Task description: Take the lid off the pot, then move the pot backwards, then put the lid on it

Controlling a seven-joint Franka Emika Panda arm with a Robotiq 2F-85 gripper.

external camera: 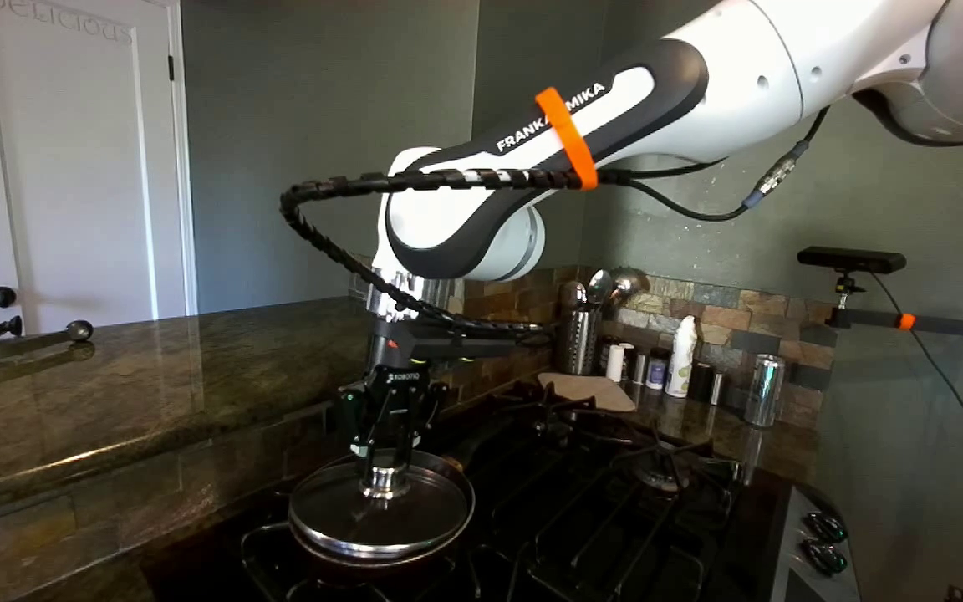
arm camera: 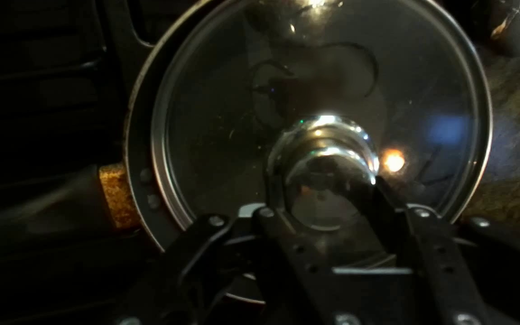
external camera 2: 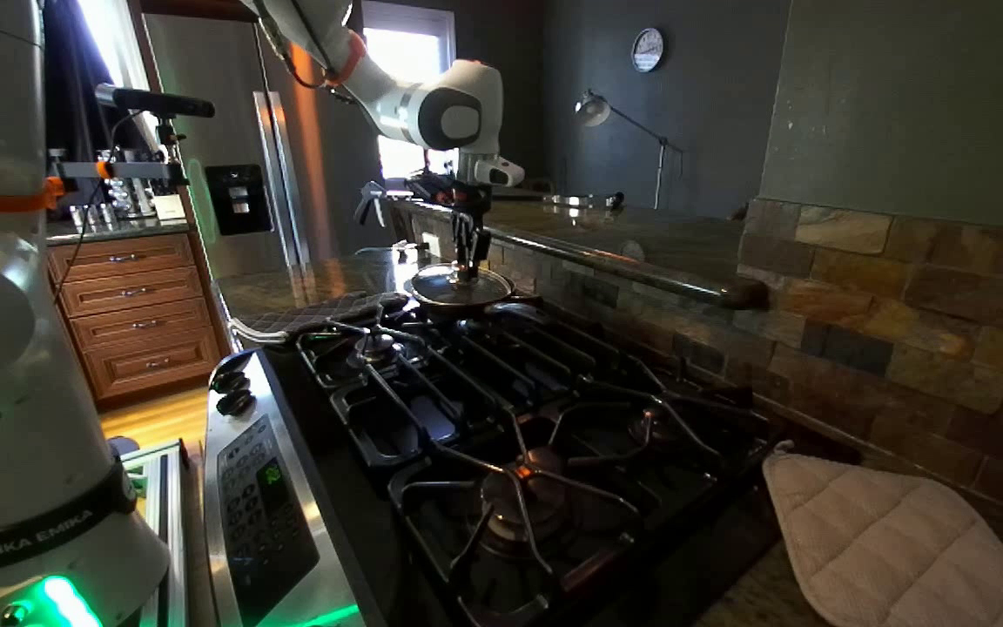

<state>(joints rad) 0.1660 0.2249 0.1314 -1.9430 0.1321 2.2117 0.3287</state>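
In an exterior view, the white arm (external camera: 532, 150) slopes down from the upper right, and its pincer (external camera: 385, 470) points straight down at the lid (external camera: 377, 522), set around the knob (external camera: 384, 482) in the middle. The lid lies over the pot (external camera: 389, 570), a little off-centre toward the left of this view; whether it bears on the pot's rim or is slightly raised, I cannot tell. The pot is on the stove (external camera: 565, 510), close to the stone-faced ledge (external camera: 155, 376). Beyond the stove, the counter (external camera: 782, 451) carries a metal holder (external camera: 583, 343) with spoons in it, a white bottle (external camera: 681, 358) and a shiny can (external camera: 764, 391). In an exterior view, the pot and lid show small at the far end of the stove, near a dark quilted mat (external camera 2: 319, 315), with the pot's handle (external camera 2: 524, 300) pointing right. A pale pot holder (external camera 2: 902, 540) lies just beside the stove's near corner; farther back stand a fridge (external camera 2: 205, 78), brown drawers (external camera 2: 136, 296) and a lamp (external camera 2: 593, 109), with a round clock (external camera 2: 648, 50) on the wall. In the wrist view, which looks down on the glass, the two fingers (arm camera: 294, 253) touch the knob from both sides, so the pincer is narrowed onto it and holds the lid there. The lid's rim meets the pot's rim at the right, while a dark strip of the pot's inside shows at the left, next to the handle's rust-brown collar (arm camera: 118, 196).
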